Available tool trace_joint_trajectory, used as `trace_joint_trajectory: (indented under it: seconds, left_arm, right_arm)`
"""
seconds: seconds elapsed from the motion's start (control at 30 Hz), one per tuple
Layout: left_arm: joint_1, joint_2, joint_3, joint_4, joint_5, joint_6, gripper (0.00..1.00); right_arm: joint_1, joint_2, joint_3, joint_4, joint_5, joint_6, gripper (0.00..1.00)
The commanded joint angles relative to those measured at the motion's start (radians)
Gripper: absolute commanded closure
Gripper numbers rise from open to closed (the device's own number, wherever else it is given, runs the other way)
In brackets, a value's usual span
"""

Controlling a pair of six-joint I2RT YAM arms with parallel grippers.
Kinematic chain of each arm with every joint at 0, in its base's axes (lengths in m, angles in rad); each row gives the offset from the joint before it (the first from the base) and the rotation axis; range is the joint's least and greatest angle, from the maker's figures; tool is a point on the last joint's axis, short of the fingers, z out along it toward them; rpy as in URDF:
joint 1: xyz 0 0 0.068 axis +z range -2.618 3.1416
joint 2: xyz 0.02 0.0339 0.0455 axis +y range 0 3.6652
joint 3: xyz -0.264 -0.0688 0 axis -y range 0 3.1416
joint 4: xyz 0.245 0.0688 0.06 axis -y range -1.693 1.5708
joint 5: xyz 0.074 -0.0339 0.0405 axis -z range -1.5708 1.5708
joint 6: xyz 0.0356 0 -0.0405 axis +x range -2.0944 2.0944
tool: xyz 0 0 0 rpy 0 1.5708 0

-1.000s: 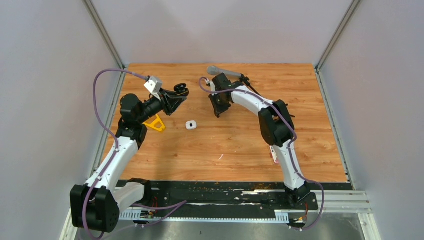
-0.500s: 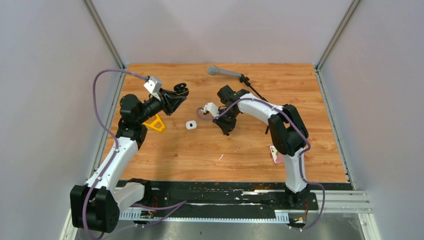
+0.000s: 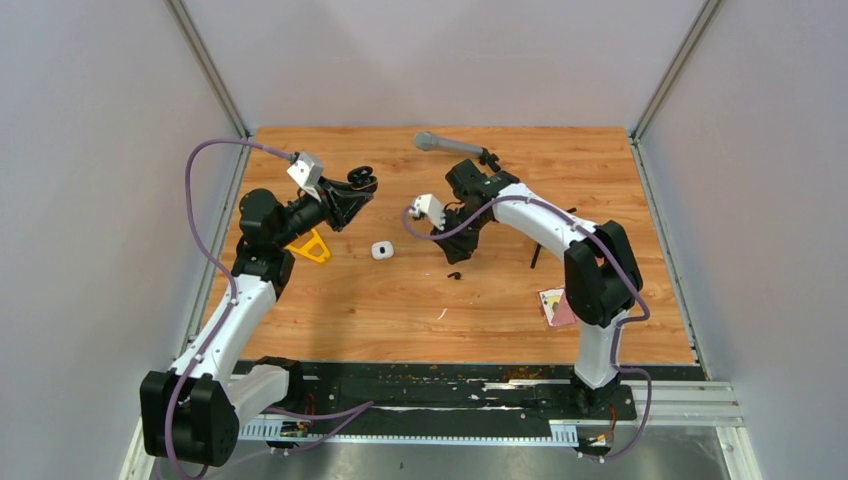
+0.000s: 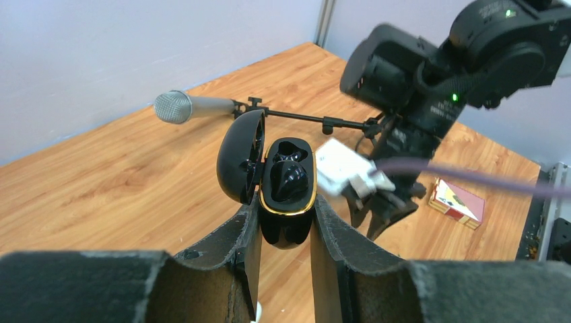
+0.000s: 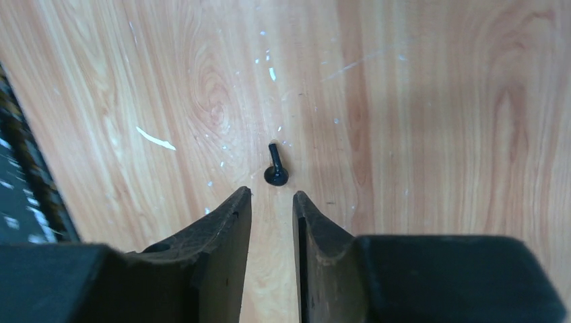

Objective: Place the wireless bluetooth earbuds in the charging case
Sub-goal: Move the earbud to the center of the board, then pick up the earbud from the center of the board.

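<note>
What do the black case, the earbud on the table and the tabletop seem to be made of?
Case: likely glossy hard plastic, going by the bright highlights, with a gold-looking metallic rim. Earbud: probably black plastic, too small to judge the finish. Tabletop: wood or wood-look laminate, with grain lines and light scuffs.

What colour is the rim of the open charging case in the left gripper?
Gold, around a glossy black charging case; best seen in the left wrist view.

black earbud (image 5: 275,169) lying flat, black charging case (image 4: 287,195) open, upright
</note>
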Motion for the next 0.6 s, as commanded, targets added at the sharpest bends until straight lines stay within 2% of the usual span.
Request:
trace_joint_trajectory:
  seconds: [0.0, 0.13, 0.23, 0.4, 0.5, 0.57]
  left_arm:
    - [0.006, -0.002, 0.032, 0.043, 0.001, -0.014, 1.0]
    - [0.006, -0.004, 0.035, 0.038, 0.0, -0.015, 1.0]
    - [0.006, -0.011, 0.041, 0.018, 0.001, -0.005, 1.0]
    - [0.006, -0.011, 0.063, -0.036, 0.009, 0.031, 1.0]
    - [0.006, -0.002, 0.075, -0.064, 0.015, 0.045, 1.0]
    - [0.006, 0.005, 0.081, -0.073, 0.018, 0.047, 1.0]
  right_arm:
    - [-0.058, 0.002, 0.091, -0.049, -0.112, 0.398, 0.69]
    - [-0.065, -0.027, 0.011, -0.011, -0.133, 0.347, 0.66]
    - [-0.083, -0.093, -0.102, 0.056, -0.159, 0.156, 0.64]
    - [-0.087, -0.319, -0.461, 0.408, -0.109, -0.318, 0.58]
    - [-0.088, -0.332, -0.527, 0.523, -0.088, -0.44, 0.59]
    - [-0.088, -0.294, -0.504, 0.528, -0.085, -0.467, 0.6]
